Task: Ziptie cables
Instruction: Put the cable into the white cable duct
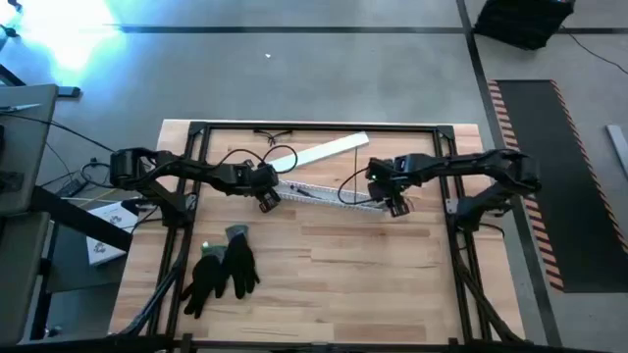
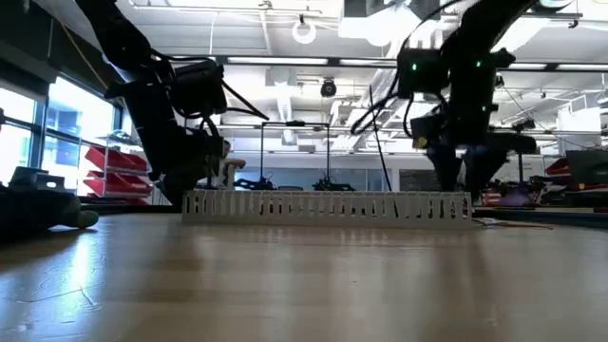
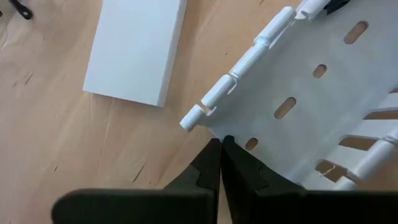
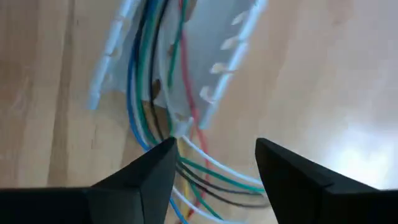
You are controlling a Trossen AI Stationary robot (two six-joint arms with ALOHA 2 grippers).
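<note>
Now both arms reach inward over the white slotted channel (image 1: pixel 324 193): left gripper (image 3: pixel 219 152) pinched closed at one end, right gripper (image 4: pixel 214 163) spread open above the cables (image 4: pixel 158 74), which run lengthwise inside and spill out.

In the right wrist view the cables (image 4: pixel 163 93) run blurred along the slotted channel (image 4: pixel 217 56) and pass out of sight behind the right gripper's (image 4: pixel 214 163) dark fingers. The channel's far end is cut off in the left wrist view. From above, the cables are too thin to make out.
</note>
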